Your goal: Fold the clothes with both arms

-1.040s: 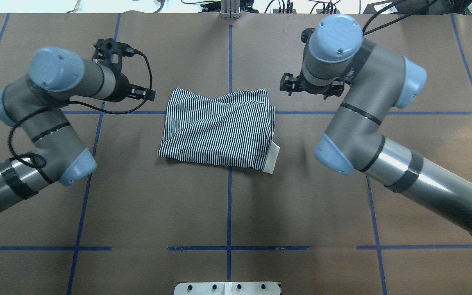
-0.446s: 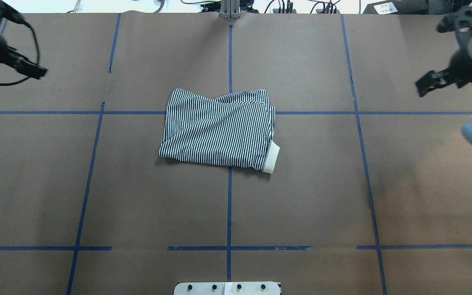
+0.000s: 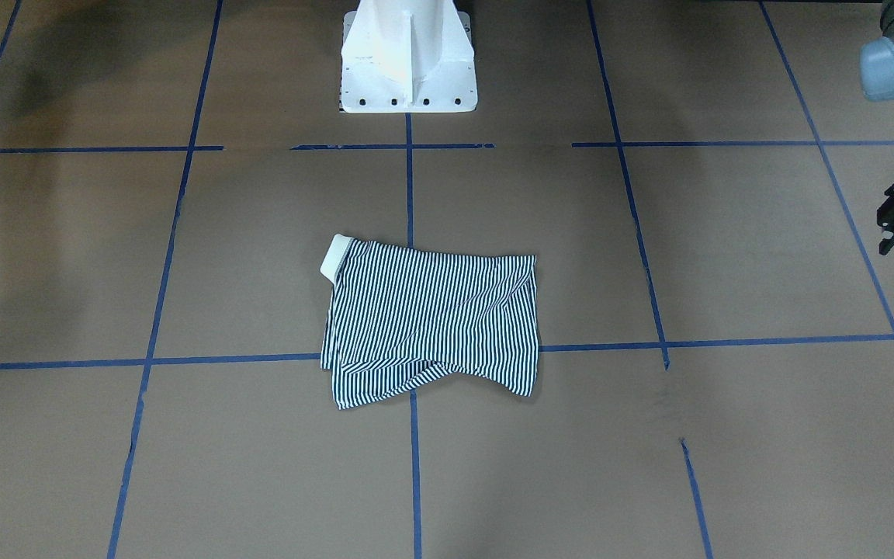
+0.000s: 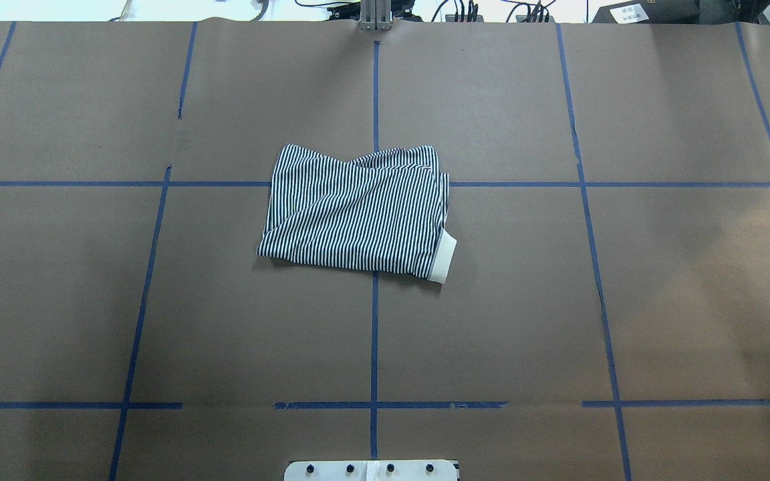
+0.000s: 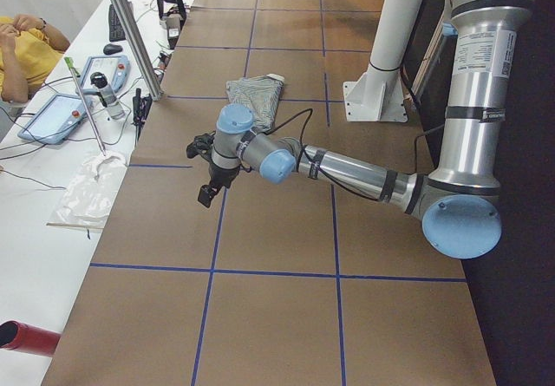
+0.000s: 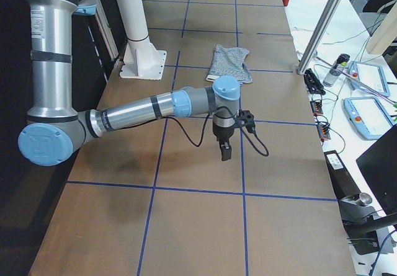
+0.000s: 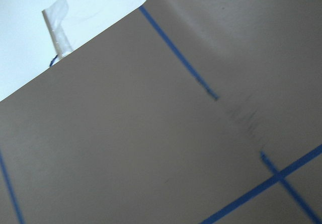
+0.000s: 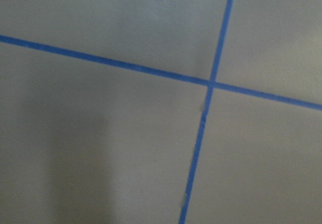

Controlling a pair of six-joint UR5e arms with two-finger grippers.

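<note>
With left gripper (image 5: 207, 193) and right gripper (image 6: 224, 151) hanging far out to either side, both wide open, the polo shirt (image 4: 358, 214) is lying folded, well apart from both sets of fingers, likely because folding looks done.

I see the striped shirt (image 4: 358, 210) folded into a rough rectangle, flat on the table (image 4: 158, 300), cream band at one corner; the left arm (image 5: 347, 169) and right arm (image 6: 136, 110) are well apart from it.
</note>
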